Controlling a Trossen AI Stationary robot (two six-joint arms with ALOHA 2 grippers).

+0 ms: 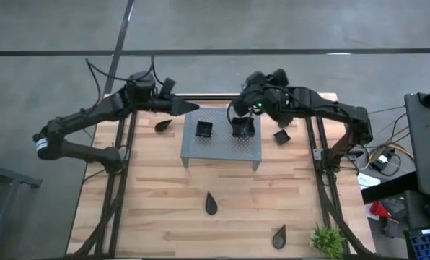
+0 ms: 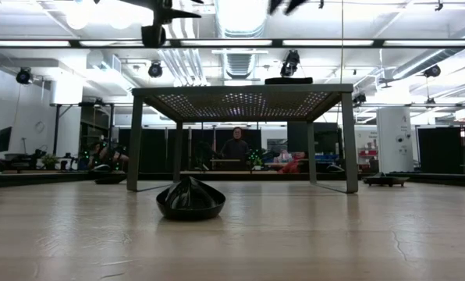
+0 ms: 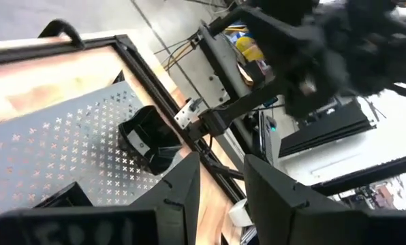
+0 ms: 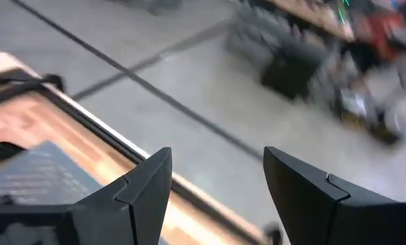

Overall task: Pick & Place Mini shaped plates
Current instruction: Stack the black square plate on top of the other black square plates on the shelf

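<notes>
Nearest us in the low view sits a glossy black teardrop plate (image 2: 190,200) on the wooden worktop (image 1: 273,195), likely awaiting pickup. Upper centre of the high view, the grey perforated metal rack (image 1: 222,148) carries two black square plates (image 1: 203,131). Our left gripper (image 3: 220,187) and right gripper (image 4: 216,180) hover beside it, jaws parted, empty.

From above, the right arm's wrist covers part of the square plate (image 1: 243,128) on the rack (image 1: 222,153). In the low view both arms are cut off by the top edge. The right wrist view's floor and far clutter are blurred. The left end effector (image 3: 220,187) runs off its picture's bottom edge.
</notes>
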